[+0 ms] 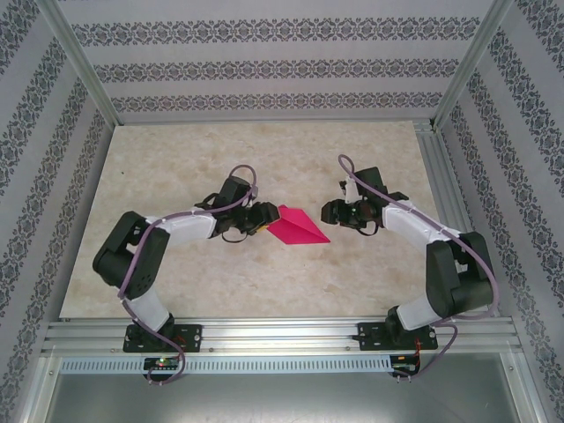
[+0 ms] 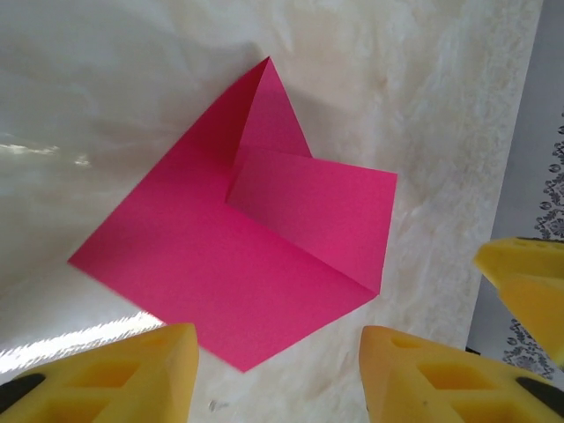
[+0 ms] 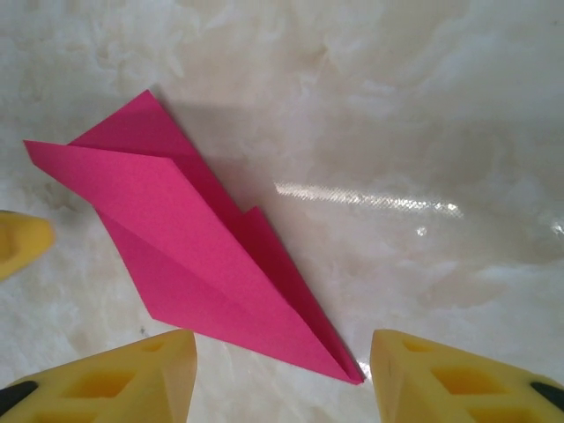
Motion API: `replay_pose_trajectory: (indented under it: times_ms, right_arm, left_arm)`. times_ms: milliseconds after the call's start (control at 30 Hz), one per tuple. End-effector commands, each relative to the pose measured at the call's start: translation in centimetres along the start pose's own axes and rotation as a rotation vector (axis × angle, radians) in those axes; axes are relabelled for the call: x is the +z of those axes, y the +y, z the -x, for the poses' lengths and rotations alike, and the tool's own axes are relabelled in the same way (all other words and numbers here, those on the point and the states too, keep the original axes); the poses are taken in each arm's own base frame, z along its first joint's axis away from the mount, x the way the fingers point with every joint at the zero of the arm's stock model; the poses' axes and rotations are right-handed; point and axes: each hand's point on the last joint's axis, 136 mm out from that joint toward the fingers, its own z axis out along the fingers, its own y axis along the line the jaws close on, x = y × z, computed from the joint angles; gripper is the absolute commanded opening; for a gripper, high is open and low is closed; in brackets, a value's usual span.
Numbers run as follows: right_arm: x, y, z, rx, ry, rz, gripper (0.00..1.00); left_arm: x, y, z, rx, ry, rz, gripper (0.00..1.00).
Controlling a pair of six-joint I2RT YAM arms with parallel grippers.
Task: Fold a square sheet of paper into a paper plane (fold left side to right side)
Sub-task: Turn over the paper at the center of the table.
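The magenta-pink sheet of paper (image 1: 297, 225) lies on the table between my two grippers, folded into a pointed wedge close to a paper plane shape. In the left wrist view the paper (image 2: 238, 247) shows a raised folded flap, and its near corner lies just ahead of my left gripper (image 2: 278, 352), which is open and apart from it. My left gripper (image 1: 260, 218) sits at the paper's left end. In the right wrist view the paper (image 3: 194, 256) narrows to a sharp tip between the fingers of my open right gripper (image 3: 282, 345). My right gripper (image 1: 328, 211) holds nothing.
The pale marbled table (image 1: 264, 159) stretches behind and in front of the paper. Patterned walls and aluminium posts (image 1: 79, 62) close in the sides and back. A metal rail (image 1: 282, 335) runs along the near edge by the arm bases.
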Motion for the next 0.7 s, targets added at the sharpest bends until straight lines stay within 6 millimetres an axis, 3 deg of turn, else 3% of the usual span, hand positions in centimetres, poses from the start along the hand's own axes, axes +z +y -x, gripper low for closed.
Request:
replay_pose_trajectory:
  times_ms: [0,200,467,667]
  right_arm:
    - [-1.5,0.8,0.5,0.008,-0.061,0.045,0.56]
    - [-2.2,0.9,-0.7,0.02,-0.059,0.065,0.57]
    - [-2.2,0.3,-1.8,0.037,-0.055,0.066,0.57]
    - [-4.6,0.6,-0.2,0.108,-0.202,0.184,0.69]
  left_arm:
    - [1.2,-2.8,1.2,-0.016,-0.027,-0.1,0.52]
    - [2.8,-3.1,1.4,-0.012,-0.014,-0.108,0.48]
    - [4.5,-3.9,1.6,0.018,0.002,-0.125,0.34]
    - [4.6,-4.9,2.3,0.124,-0.018,-0.139,0.16]
